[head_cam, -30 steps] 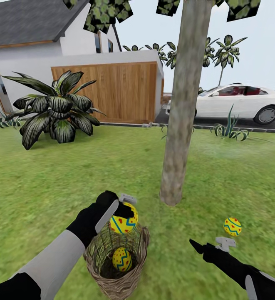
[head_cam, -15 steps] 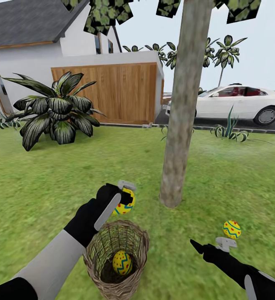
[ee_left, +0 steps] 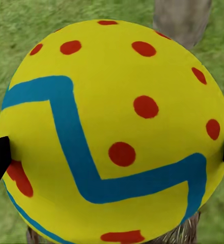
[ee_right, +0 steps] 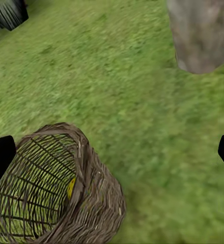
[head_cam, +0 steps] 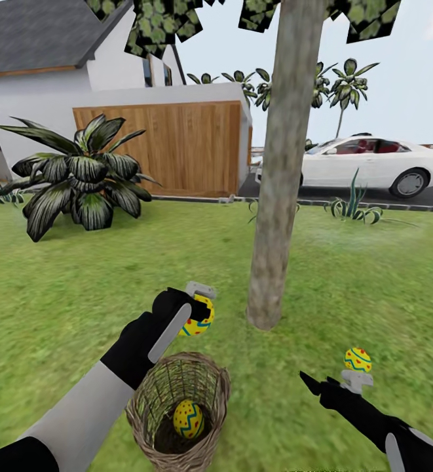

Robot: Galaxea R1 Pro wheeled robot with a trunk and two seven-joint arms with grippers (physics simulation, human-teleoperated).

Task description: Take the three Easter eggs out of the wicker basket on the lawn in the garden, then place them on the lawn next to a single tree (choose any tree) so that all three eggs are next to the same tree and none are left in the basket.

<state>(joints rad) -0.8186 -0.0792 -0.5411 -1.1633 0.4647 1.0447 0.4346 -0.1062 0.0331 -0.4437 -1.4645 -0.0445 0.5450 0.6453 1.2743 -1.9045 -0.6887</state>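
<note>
Ahead of the left gripper [head_cam: 200,308] rises the tree [head_cam: 276,196], its trunk smooth and pale, from mottled lawn [head_cam: 78,282]. Below it sits the open-woven wicker basket [head_cam: 209,380], holding one Easter egg [head_cam: 188,419]. Its fingers pinch a hard, smooth, likely slippery egg [ee_left: 114,132] across its widest girth. The right gripper [head_cam: 337,387] is spread, empty; a third egg [head_cam: 357,360] lies just beyond.

Three Easter eggs [head_cam: 197,318] [head_cam: 188,418] [head_cam: 357,360], one wicker basket [head_cam: 177,410], one tree [head_cam: 278,183], seemingly one car [head_cam: 367,164].
</note>
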